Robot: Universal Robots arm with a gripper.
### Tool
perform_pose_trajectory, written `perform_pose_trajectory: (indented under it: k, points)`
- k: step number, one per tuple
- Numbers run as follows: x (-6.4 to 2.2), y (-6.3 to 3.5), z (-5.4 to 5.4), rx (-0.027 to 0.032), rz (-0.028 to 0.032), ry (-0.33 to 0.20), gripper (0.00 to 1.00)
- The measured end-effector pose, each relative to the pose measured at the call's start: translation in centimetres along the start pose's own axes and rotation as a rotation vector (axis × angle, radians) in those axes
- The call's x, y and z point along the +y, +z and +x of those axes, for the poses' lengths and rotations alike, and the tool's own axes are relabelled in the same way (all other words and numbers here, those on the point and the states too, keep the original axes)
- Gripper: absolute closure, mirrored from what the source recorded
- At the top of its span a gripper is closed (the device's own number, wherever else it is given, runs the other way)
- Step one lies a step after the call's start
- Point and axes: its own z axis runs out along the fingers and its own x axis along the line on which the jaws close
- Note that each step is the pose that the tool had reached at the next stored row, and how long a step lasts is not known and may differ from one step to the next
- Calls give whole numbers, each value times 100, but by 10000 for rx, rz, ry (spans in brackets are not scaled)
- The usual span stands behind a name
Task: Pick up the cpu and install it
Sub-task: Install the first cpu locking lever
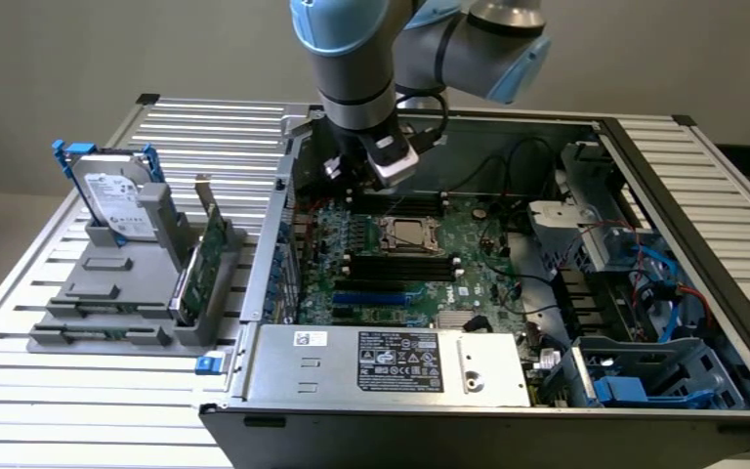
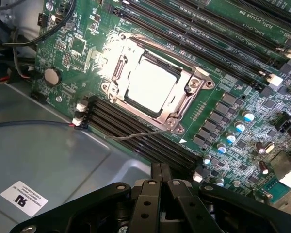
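Cpu apparently seated in socket; sticker reads "RU".

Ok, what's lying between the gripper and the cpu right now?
In the wrist view, a bank of black memory slots and a thin metal socket lever lie between the gripper and the cpu.

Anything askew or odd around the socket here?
The thin wire lever juts out from the socket over the dark slots instead of lying along its frame. The cpu sits flat and square inside.
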Motion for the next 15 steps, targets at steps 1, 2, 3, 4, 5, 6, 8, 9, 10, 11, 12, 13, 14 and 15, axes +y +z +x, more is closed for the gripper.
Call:
perform_pose_trajectory:
  k: [1,2,3,4,5,6,8,9,10,11,12,13,14,15]
  points:
    - [1,0,0,8,-13,34,89]
    - [2,2,2,19,-25,73,89]
    - [4,7,2,32,-38,113,89]
    - [6,14,1,46,-53,159,89]
    - [10,22,0,59,-69,206,89]
    - [14,34,-2,78,-90,264,89]
    - [21,57,-8,117,-134,400,89]
    - [24,67,-11,140,-159,481,89]
    - [26,77,-13,163,-187,558,89]
    - [27,84,-14,177,-220,615,89]
    - [27,88,-12,183,-254,660,89]
    - [24,92,-8,181,-292,687,89]
    - [20,96,-3,174,-335,700,89]
    - [15,99,1,161,-388,707,89]
